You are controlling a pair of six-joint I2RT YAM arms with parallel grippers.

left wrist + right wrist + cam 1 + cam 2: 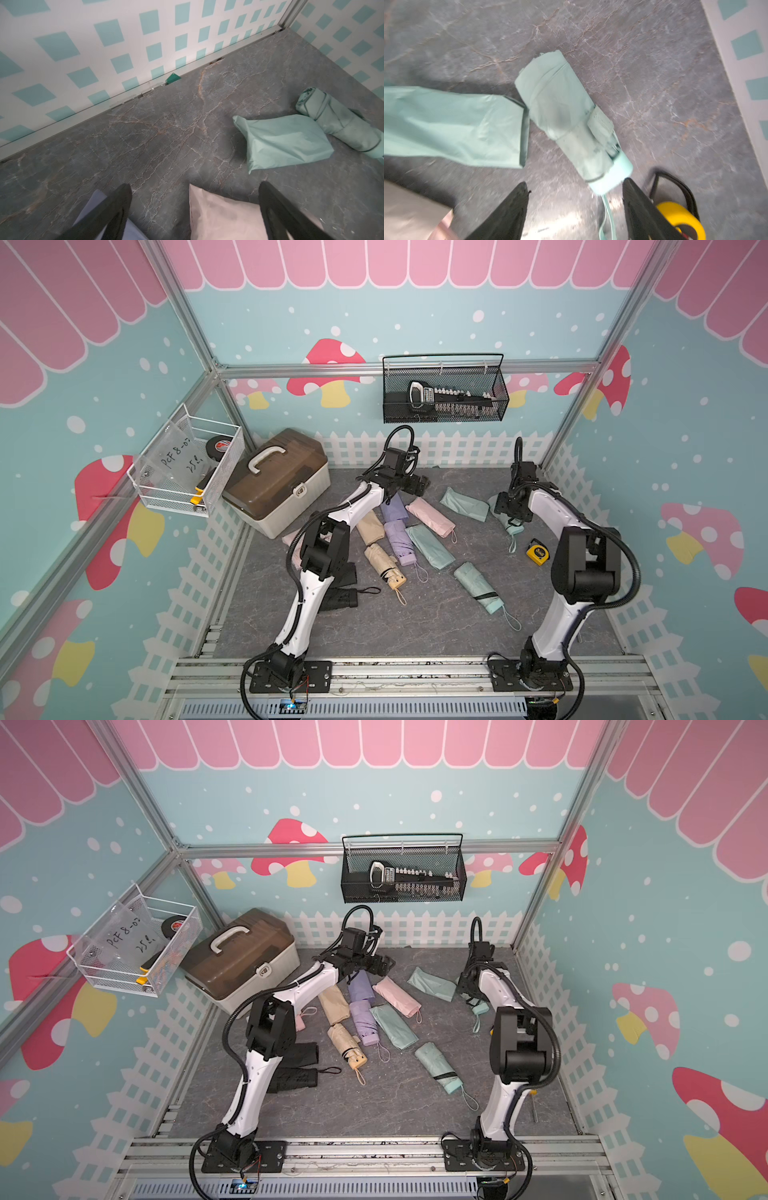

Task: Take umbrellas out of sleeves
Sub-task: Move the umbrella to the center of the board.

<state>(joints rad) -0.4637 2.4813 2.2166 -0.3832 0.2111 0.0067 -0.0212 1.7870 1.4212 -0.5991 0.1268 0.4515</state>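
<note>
Lying umbrella (562, 116), handle by R tool (574, 184)

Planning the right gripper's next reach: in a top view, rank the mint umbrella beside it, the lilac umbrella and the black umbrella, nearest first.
1. Mint umbrella, at the tips of the right gripper, on the right side.
2. Lilac umbrella, mid-table.
3. Black umbrella, front left.

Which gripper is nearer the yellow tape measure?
Right. The right gripper hangs beside the tape measure, at the mint umbrella's handle end. The left gripper is farther off, above the pink sleeve's end.
</note>
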